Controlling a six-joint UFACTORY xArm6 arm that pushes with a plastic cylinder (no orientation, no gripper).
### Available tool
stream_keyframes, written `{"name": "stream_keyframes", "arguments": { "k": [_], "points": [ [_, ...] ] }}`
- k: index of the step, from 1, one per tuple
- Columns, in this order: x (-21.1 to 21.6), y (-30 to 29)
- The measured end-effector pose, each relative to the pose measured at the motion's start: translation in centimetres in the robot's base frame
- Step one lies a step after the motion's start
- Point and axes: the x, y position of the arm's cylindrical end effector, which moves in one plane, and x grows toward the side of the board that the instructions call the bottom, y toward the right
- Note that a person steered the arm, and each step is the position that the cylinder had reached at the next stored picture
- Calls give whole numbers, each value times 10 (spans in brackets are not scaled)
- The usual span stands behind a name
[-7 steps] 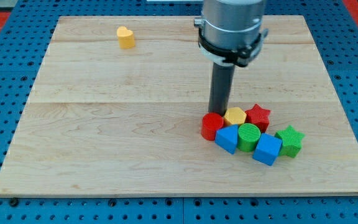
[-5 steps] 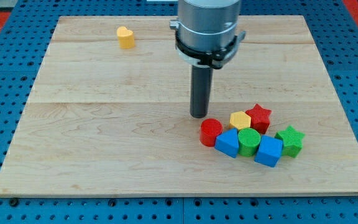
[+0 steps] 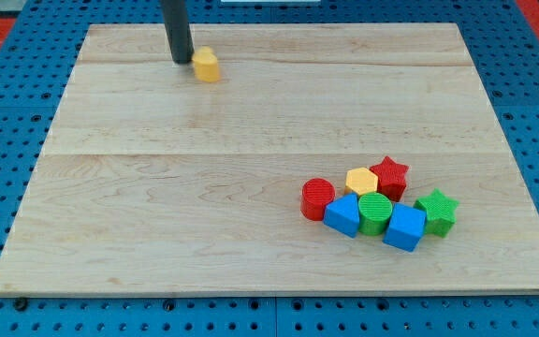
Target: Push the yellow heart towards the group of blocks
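My tip (image 3: 182, 62) is a bare rod, nothing gripped; it touches the heart (image 3: 207, 65) on its left, near the board's (image 3: 157, 225) top edge; the group (image 3: 377, 203) sits well apart, lower right; risk: off-centre contact spins the heart aside, missing the group.

Just one camera here, so there's no second view to overlap with. It sits up high off the near edge of the bench (image 3: 279, 131) and looks down at a slant, facing the far side: the near edge runs wider across the view's bottom than the far edge does at the top. It's pulled back enough that the whole wooden board fits, with blue pegboard (image 3: 7, 309) showing on all sides and bits of red at the top corners. The rod comes in from the view's top, cut off by the frame.
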Motion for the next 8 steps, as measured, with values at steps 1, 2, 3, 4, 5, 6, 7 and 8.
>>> {"name": "stream_keyframes", "arguments": {
  "k": [1, 2, 3, 4, 5, 6, 7, 8],
  "points": [
    [78, 15],
    [56, -45],
    [-20, -95],
    [-52, -45],
    [-43, 56],
    [15, 78],
    [40, 83],
    [3, 40]
  ]
}}
